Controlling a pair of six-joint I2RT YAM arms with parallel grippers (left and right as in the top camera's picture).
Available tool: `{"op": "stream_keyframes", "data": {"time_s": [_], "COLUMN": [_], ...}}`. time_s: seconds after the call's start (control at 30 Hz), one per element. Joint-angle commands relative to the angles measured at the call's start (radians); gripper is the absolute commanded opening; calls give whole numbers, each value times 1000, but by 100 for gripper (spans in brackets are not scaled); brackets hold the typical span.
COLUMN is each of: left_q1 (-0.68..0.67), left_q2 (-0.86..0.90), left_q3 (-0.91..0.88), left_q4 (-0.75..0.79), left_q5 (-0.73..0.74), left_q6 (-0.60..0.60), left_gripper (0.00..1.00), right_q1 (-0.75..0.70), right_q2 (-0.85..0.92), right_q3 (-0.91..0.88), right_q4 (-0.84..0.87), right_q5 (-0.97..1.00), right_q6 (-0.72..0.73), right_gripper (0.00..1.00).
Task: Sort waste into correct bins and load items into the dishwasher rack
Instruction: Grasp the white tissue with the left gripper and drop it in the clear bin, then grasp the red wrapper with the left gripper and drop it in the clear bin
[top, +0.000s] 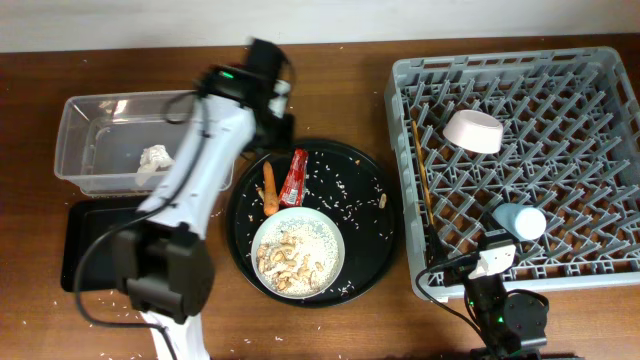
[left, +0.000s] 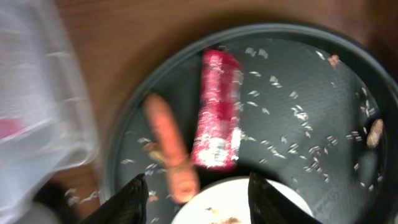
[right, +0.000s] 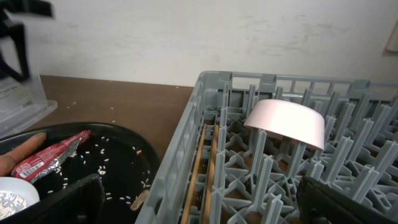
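Hovering over the round black tray (left: 311, 81), the left gripper (left: 199, 200) has its fingers half open and empty above the red foil wrapper (left: 217, 109) and the orange carrot piece (left: 171, 146). Both lie side by side next to the pale grey plate (top: 298, 250), which carries rice and peanuts. The crumpled white tissue (top: 155, 160) lies in the clear tub (top: 75, 140). The right gripper (right: 205, 205) is spread wide and empty at the edge of the dishwasher rack (top: 400, 150), which holds the upturned white bowl (top: 473, 130), the light-blue cup (top: 520, 221) and the chopsticks (top: 421, 170).
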Motion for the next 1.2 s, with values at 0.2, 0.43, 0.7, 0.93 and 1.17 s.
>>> {"op": "stream_keyframes", "data": {"time_s": [0.2, 0.43, 0.7, 0.93, 1.17], "left_q1": [-111, -113, -104, 14, 311], "left_q2": [117, 190, 171, 80, 117], "left_q3": [-213, -241, -127, 177, 201], "left_q4": [210, 288, 187, -24, 10], "left_q5": [-41, -45, -44, -52, -66], "left_q6": [-10, -10, -11, -11, -56], "left_gripper": [49, 24, 0, 0, 0], "right_q1": [-8, -8, -8, -8, -8], "right_q2": [-10, -10, -10, -10, -10], "right_q3": [-9, -9, -9, -9, -9], "right_q4": [3, 3, 3, 3, 3], "right_q5": [-6, -6, -6, -6, -6], "right_q6": [-6, -6, -6, -6, -6], "right_gripper": [98, 98, 98, 98, 98]}}
